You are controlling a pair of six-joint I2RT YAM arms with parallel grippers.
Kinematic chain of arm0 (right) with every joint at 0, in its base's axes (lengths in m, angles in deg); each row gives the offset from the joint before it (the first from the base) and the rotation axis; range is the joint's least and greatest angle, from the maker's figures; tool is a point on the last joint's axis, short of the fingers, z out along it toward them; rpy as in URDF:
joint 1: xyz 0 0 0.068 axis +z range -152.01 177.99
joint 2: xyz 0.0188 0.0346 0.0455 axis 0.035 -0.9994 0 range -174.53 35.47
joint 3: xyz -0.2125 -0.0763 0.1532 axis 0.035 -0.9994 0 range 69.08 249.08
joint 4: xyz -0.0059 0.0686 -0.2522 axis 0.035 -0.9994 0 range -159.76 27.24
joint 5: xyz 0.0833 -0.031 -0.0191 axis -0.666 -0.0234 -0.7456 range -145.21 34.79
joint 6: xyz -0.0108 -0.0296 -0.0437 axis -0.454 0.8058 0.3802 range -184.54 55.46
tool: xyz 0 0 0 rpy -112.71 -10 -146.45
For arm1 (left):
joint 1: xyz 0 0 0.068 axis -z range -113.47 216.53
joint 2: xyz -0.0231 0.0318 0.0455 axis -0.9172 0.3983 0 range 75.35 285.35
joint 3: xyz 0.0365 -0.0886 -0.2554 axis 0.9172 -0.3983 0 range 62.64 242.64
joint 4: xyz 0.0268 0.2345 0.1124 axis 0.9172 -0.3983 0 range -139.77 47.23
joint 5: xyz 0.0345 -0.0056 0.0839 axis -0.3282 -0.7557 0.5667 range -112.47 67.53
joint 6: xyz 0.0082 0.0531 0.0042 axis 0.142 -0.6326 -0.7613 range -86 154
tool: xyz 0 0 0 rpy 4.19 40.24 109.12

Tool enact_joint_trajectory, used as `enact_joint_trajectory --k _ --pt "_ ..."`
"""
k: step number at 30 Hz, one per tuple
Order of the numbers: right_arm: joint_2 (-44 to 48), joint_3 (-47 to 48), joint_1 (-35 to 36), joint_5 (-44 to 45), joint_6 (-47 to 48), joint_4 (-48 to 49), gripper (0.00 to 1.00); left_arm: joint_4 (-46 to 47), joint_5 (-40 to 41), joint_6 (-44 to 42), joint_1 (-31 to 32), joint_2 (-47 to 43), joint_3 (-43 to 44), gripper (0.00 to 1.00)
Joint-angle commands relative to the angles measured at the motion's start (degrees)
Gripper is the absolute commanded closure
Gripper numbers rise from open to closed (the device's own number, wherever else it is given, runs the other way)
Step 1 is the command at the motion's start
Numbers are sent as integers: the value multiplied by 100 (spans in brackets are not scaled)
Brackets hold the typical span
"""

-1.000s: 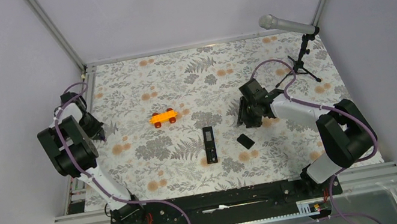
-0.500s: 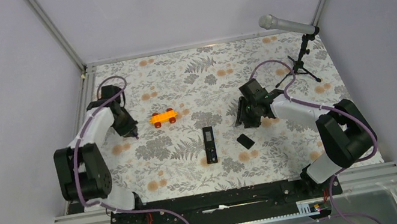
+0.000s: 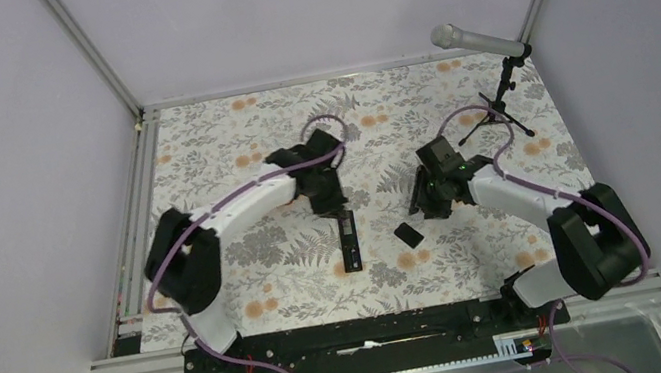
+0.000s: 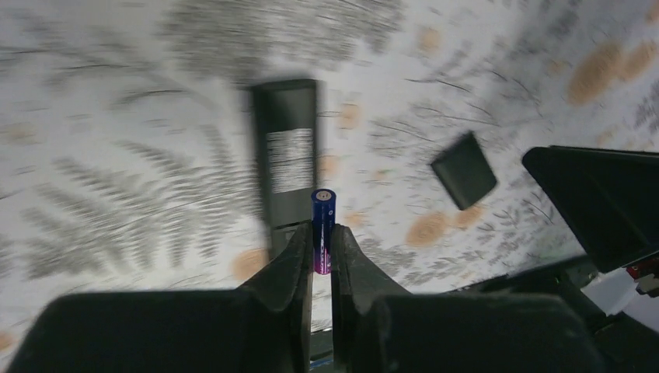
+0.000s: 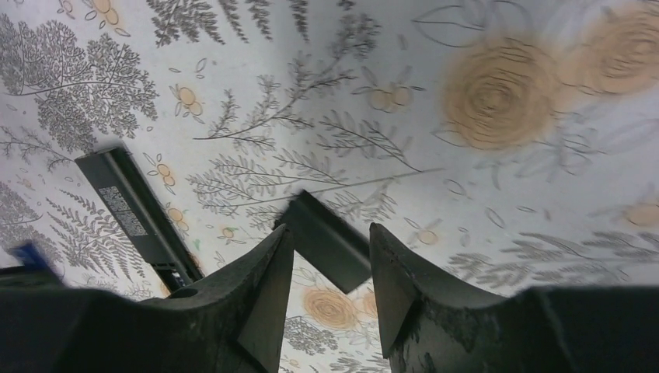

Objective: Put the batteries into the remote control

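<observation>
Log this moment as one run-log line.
left gripper: shut on blue battery, over remote control | right gripper: open, above loose black cover | cover: off remote

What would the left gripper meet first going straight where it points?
Likely the slim flat black remote control: the left gripper, shut on the purplish-blue cylindrical battery, aims at its closest end, so the battery tip would touch first. Depth is unclear.
</observation>
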Motion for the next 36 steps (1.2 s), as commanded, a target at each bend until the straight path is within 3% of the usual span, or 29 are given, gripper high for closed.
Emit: enact_joint_trajectory --k 1,9,15,26,31,36 --pt "714 -324 -187 370 -11 -327 52 342 -493 317 721 599 841 100" --pt "1364 -739 -280 449 -49 -452 51 694 -480 588 1180 1320 778 100" --pt "1617 -869 -280 340 -57 -436 51 658 -368 466 1228 1506 843 88" --pt "1788 -885 -280 220 -5 -436 51 607 -197 423 1227 1796 848 79" --pt "1798 -828 -279 155 -48 -461 51 435 -92 341 1226 1662 1002 64" --pt "1791 -844 -280 -664 7 -92 51 328 227 258 1141 890 1109 53"
